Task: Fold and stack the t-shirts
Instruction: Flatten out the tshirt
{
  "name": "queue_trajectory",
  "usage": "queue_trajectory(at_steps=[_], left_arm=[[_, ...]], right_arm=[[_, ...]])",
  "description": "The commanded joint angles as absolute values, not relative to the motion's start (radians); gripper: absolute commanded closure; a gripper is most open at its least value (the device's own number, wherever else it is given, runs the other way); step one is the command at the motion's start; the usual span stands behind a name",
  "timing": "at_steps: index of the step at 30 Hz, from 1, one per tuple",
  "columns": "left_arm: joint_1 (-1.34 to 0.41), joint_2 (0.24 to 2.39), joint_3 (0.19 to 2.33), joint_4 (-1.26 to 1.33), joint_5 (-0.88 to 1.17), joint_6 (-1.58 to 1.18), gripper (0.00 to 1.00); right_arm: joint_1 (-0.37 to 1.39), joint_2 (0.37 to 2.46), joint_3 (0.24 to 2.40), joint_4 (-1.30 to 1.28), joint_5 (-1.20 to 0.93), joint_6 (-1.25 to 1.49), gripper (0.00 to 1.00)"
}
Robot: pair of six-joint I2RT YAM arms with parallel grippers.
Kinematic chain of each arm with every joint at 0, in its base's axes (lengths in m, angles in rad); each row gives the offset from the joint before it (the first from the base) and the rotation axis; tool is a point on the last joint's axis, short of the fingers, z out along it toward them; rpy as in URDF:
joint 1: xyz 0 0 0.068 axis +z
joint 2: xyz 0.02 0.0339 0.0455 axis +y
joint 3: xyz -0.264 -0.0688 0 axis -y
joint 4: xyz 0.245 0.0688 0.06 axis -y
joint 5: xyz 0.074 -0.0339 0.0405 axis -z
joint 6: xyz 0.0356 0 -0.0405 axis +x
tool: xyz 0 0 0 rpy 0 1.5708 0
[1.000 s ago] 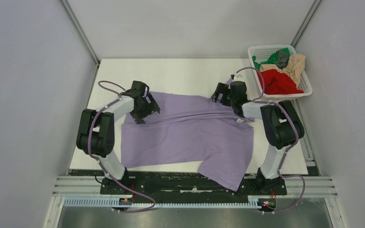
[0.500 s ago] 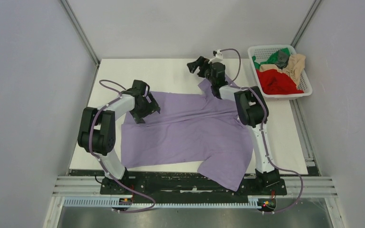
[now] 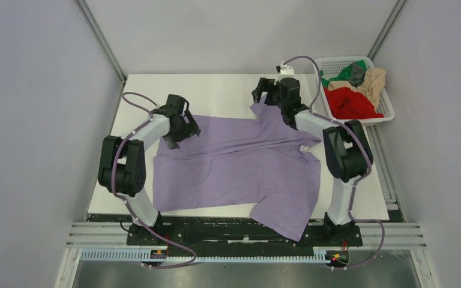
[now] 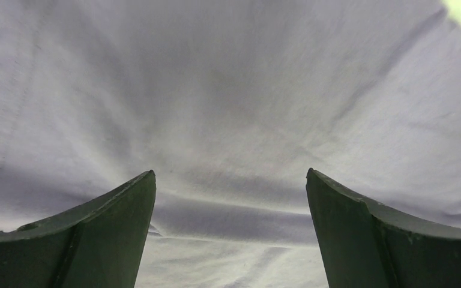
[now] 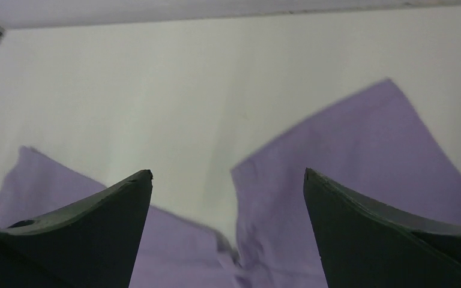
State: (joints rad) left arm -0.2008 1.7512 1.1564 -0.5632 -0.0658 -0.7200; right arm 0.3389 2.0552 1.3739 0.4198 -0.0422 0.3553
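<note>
T-shirt (image 3: 240, 168), purple, lies spread; left hand (image 4: 229, 174) and right hand (image 5: 227, 173) both gape open over its far edge.

You've got bare table (image 3: 216, 90) along the far edge; basket (image 3: 336, 60) (full of clothes (image 3: 351, 102)) blocks your far right corner, purple shirt (image 3: 240, 168) covers the middle

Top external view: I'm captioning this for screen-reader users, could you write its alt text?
A wrinkled lilac t-shirt lies spread on a white table, one corner hanging over the near edge. The left gripper is at its far-left corner and the right gripper by its far-right sleeve. A white plastic basket of red, green and beige clothes stands at the far right.
</note>
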Motion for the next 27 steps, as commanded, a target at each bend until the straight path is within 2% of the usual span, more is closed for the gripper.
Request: queue_trajectory(at_steps=[1, 5, 10, 20, 21, 24, 27], left_arm=[[-0.203, 1.716, 1.266, -0.615, -0.207, -0.658, 0.0], [-0.203, 1.77, 1.317, -0.62, -0.229, -0.648, 0.0], [-0.202, 1.911, 1.409, -0.607, -0.174, -0.627, 0.0], [-0.129, 2.218, 1.656, -0.643, -0.144, -0.599, 0.0], [-0.12, 2.242, 1.694, -0.658, -0.134, -0.595, 0.06], [-0.103, 2.299, 1.777, -0.662, -0.089, -0.606, 0.0], [-0.1, 2.371, 1.909, -0.707, -0.087, -0.614, 0.0]], right_arm=[[0.318, 1.837, 1.175, 0.162, 0.145, 0.209, 0.02], [0.259, 1.783, 1.04, 0.065, 0.159, 0.244, 0.02], [0.221, 1.844, 1.067, 0.005, 0.141, 0.234, 0.02], [0.175, 2.04, 1.243, -0.058, 0.156, 0.223, 0.02], [0.168, 2.061, 1.262, -0.06, 0.143, 0.226, 0.02], [0.16, 2.124, 1.358, -0.083, 0.128, 0.203, 0.02], [0.148, 2.201, 1.48, -0.127, 0.118, 0.198, 0.02]])
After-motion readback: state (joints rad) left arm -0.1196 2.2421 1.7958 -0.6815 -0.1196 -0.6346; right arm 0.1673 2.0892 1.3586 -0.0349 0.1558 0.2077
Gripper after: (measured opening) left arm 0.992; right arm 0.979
